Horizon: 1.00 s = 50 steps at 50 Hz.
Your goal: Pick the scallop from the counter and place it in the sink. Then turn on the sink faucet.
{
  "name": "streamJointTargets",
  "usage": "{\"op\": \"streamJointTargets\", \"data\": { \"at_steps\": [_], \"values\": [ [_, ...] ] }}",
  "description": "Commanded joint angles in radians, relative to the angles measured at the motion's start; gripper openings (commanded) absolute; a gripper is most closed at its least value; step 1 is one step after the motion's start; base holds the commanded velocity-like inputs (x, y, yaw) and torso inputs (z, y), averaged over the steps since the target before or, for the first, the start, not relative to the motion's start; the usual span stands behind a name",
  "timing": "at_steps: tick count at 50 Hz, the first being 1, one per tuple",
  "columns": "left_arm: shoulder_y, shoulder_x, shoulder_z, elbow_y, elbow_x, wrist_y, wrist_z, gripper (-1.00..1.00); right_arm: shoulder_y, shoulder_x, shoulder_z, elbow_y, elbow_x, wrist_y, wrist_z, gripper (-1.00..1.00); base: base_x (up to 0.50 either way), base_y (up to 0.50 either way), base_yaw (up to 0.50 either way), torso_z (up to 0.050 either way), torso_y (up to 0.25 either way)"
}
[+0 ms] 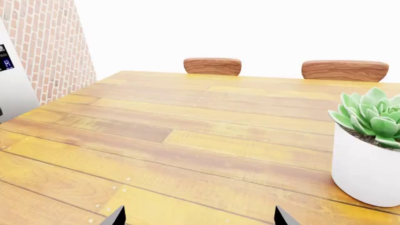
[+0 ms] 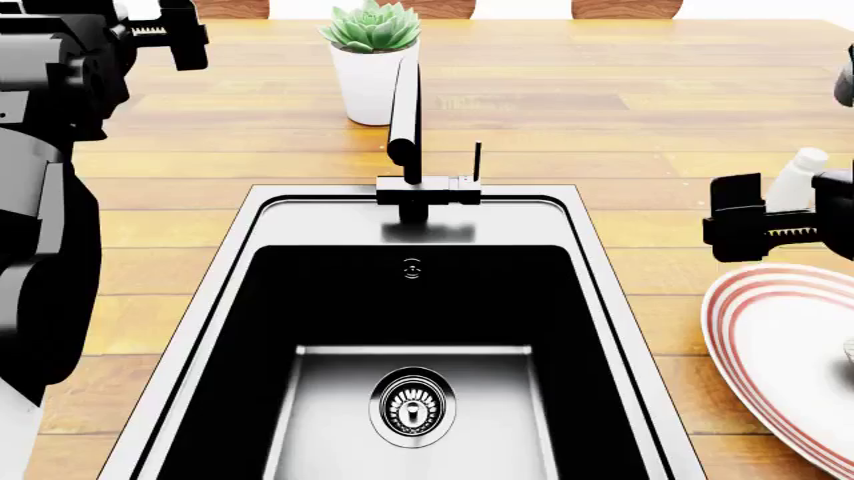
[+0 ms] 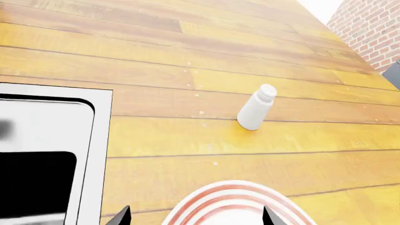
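Right gripper: fingers spread wide, nothing between them. It hangs over the far rim of the plate, with the shaker standing a bit further out on the counter.
Left gripper: also spread and empty, parked over bare wood near the plant, well away from everything that matters.
Scallop: honestly can't pin it down. There's a small greyish bit on the plate, cut off by the right edge of the head view, and that might be it. Neither wrist view shows it.
Its looks: too little in frame to make out any shell shape or ribs, so no call on which way up it lies.
Sink: empty, with a bare steel floor and an open drain.
Faucet: behind the basin, with its lever standing upright. No water that I can see.
Step in hand: I'd say finding and reaching for the scallop. Nothing's picked yet.
How to do it well: get the whole plate in view first. Then bring the right gripper down from straight above with the fingers kept wide, steer clear of the shaker, and close low across the shell so it doesn't skate on the glaze.
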Motion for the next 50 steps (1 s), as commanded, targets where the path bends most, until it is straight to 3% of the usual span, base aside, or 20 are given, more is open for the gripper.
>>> {"op": "streamJointTargets", "data": {
  "at_steps": [1,7,16,50],
  "values": [
    [0.004,0.013,-0.024,-0.011,0.015,-0.001,0.009,1.0,-0.019,0.158,-0.032,-0.119,0.251,-0.097,0.073,1.0,0.0,0.0,0.0,0.0,0.0],
    [0.005,0.015,-0.024,-0.011,0.016,-0.003,0.009,1.0,-0.028,0.265,-0.013,-0.183,0.293,-0.15,0.058,1.0,0.0,0.0,0.0,0.0,0.0],
    [0.01,0.01,-0.028,-0.012,0.016,-0.001,0.008,1.0,-0.125,0.36,0.018,-0.182,0.207,-0.204,-0.052,1.0,0.0,0.0,0.0,0.0,0.0],
    [0.017,0.011,-0.032,-0.014,0.025,-0.002,0.007,1.0,-0.324,0.421,0.009,-0.012,-0.019,-0.321,-0.316,1.0,0.0,0.0,0.0,0.0,0.0]
  ]
}}
